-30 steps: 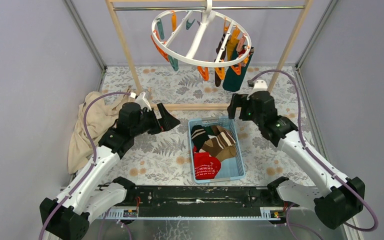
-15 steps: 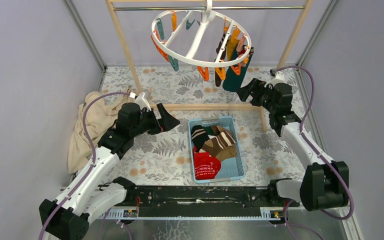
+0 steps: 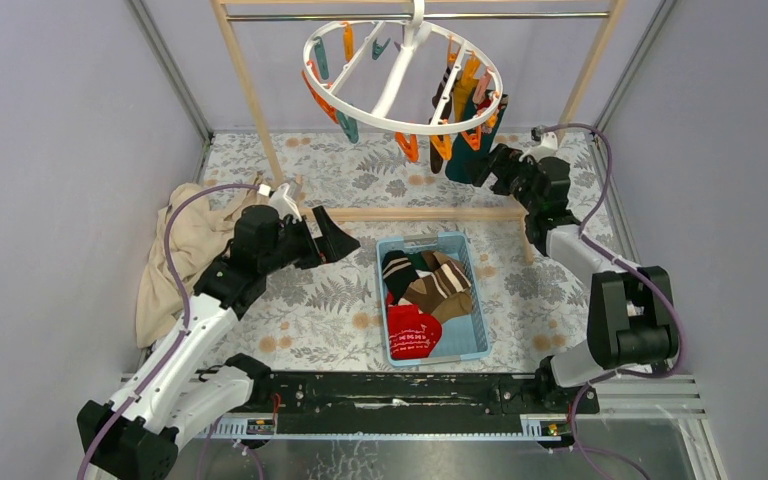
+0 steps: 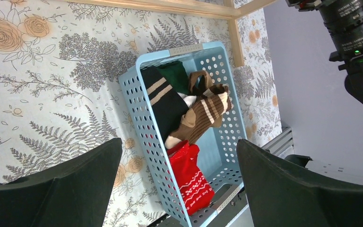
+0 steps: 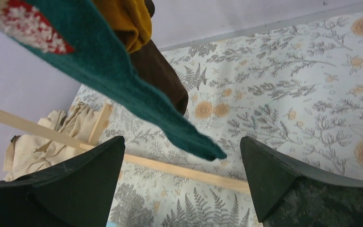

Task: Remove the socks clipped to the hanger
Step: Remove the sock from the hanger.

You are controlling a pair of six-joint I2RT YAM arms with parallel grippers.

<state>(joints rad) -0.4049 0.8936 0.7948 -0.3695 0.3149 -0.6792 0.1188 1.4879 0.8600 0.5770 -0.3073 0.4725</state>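
Note:
The round white hanger (image 3: pixel 400 70) hangs from the wooden rack, with orange and teal clips. A dark green sock (image 3: pixel 463 160), a mustard one and a brown one still hang on its right side. In the right wrist view the green sock (image 5: pixel 137 90) hangs just ahead of the fingers, the mustard sock (image 5: pixel 125 21) and brown sock (image 5: pixel 163 75) behind it. My right gripper (image 3: pixel 482 165) is open, close to the green sock's tip, holding nothing. My left gripper (image 3: pixel 332 238) is open and empty, left of the blue basket (image 3: pixel 465 345), which holds several socks (image 4: pixel 189 113).
A beige cloth (image 3: pixel 175 255) lies bunched at the left of the floral mat. The wooden rack's base bar (image 3: pixel 400 213) crosses behind the basket, and its uprights (image 3: pixel 250 95) flank the hanger. Grey walls close in both sides.
My right arm has swung from beside the basket back to the hanging socks. The left arm has stayed still.

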